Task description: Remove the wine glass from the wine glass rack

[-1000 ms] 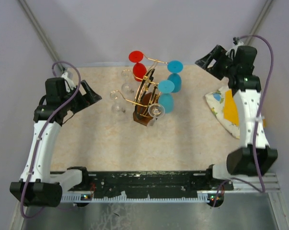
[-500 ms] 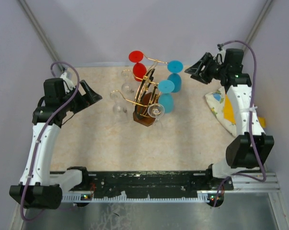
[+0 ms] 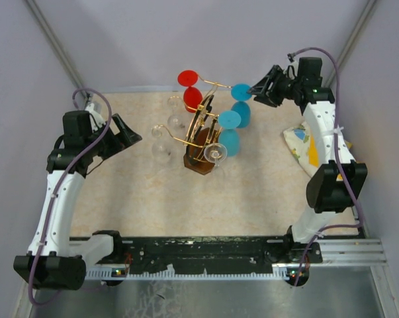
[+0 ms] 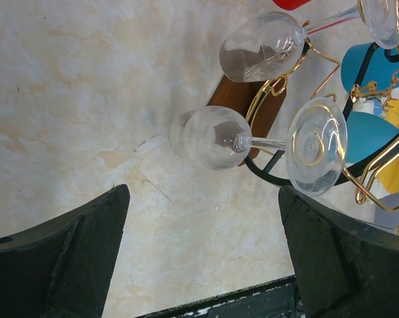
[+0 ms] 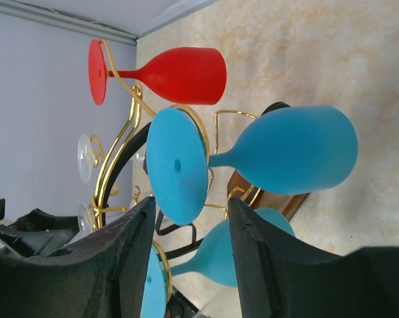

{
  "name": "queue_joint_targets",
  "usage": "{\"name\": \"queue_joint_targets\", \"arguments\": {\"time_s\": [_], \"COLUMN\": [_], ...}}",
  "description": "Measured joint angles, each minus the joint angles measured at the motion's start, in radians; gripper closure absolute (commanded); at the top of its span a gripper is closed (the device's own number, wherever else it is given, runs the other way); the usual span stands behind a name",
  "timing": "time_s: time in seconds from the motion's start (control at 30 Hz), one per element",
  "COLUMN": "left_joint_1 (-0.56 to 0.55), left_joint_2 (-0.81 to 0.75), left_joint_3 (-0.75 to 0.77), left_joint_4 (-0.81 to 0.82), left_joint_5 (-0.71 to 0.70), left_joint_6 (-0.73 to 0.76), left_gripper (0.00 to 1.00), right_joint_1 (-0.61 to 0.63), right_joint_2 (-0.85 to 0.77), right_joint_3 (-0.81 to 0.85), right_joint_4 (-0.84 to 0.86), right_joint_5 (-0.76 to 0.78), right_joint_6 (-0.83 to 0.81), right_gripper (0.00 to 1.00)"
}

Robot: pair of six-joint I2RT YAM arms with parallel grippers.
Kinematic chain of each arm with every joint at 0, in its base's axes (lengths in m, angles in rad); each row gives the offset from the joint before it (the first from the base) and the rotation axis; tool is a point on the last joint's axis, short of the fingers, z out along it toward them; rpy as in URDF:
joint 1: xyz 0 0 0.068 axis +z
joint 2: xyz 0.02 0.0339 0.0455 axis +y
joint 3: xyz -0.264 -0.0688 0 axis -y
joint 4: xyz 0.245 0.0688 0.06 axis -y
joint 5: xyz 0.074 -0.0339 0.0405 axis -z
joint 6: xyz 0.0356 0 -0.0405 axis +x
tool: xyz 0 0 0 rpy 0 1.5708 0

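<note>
The wine glass rack point(image 3: 200, 132), gold wire on a dark brown base point(image 3: 198, 163), stands mid-table. Hanging on it upside down are a red glass point(image 3: 189, 89), two blue glasses point(image 3: 241, 103) point(image 3: 229, 132) and several clear glasses point(image 3: 161, 143). My right gripper point(image 3: 257, 90) is open, just right of the upper blue glass's foot. In the right wrist view its fingers point(image 5: 120, 255) stand either side of that blue foot point(image 5: 176, 165), not touching it. My left gripper point(image 3: 130, 134) is open and empty left of the rack. A clear glass point(image 4: 212, 136) hangs ahead of it in the left wrist view.
A white and yellow patterned cloth point(image 3: 306, 147) lies at the table's right side, beside the right arm. Pale walls close in the back and both sides. A black rail point(image 3: 199, 255) runs along the near edge.
My right arm has swung left from the back right corner to the upper blue glass on the rack. The left arm has barely moved.
</note>
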Motion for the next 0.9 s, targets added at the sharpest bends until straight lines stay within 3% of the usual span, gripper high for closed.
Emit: {"name": "queue_joint_targets", "arguments": {"time_s": [0.17, 0.57, 0.9], "left_joint_1": [0.000, 0.000, 0.000], "left_joint_2": [0.000, 0.000, 0.000], "left_joint_3": [-0.002, -0.017, -0.022], "left_joint_4": [0.000, 0.005, 0.005], "left_joint_5": [-0.001, 0.000, 0.000], "left_joint_6": [0.004, 0.004, 0.005], "left_gripper": [0.00, 0.00, 0.00], "right_joint_1": [0.018, 0.024, 0.025], "right_joint_2": [0.060, 0.090, 0.093], "right_joint_3": [0.011, 0.050, 0.050], "right_joint_4": [0.002, 0.026, 0.087], "right_joint_5": [-0.002, -0.032, -0.078], "right_joint_6": [0.014, 0.055, 0.128], "right_gripper": [0.55, 0.96, 0.99]}}
